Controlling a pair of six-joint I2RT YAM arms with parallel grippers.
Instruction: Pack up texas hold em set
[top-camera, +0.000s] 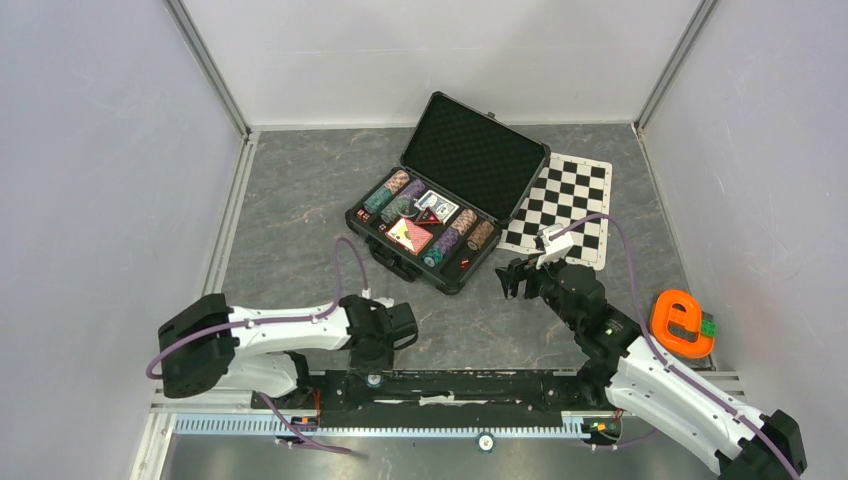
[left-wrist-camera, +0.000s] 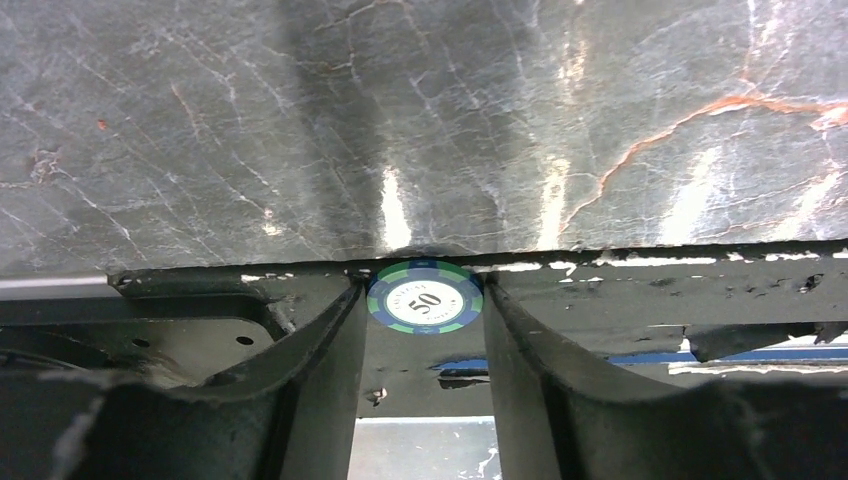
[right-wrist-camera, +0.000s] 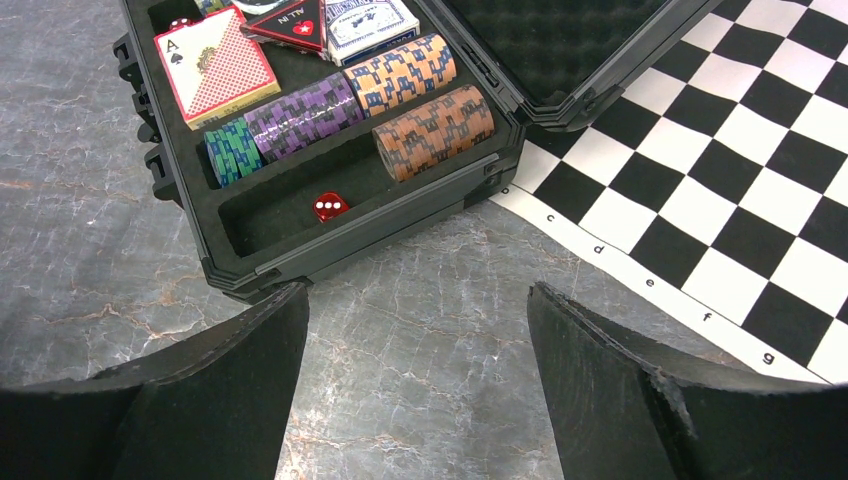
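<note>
The black hinged case (top-camera: 476, 150) lies open mid-table, its tray holding rows of striped chips (right-wrist-camera: 300, 115), a red card deck (right-wrist-camera: 215, 65), a blue deck (right-wrist-camera: 370, 18) and a red die (right-wrist-camera: 330, 206). One blue-and-green chip marked 50 (left-wrist-camera: 425, 297) lies flat on the black base rail at the table's near edge. My left gripper (left-wrist-camera: 425, 300) points down at it, and both fingertips press against the chip's sides. My right gripper (right-wrist-camera: 418, 300) hovers open over bare table just off the case's front right corner (right-wrist-camera: 250, 280), holding nothing.
A black-and-white chequered mat (top-camera: 565, 200) lies right of the case, partly under its lid. An orange e-shaped piece (top-camera: 683, 322) sits near the right arm. Grey walls enclose the marbled table (top-camera: 290, 200) on three sides.
</note>
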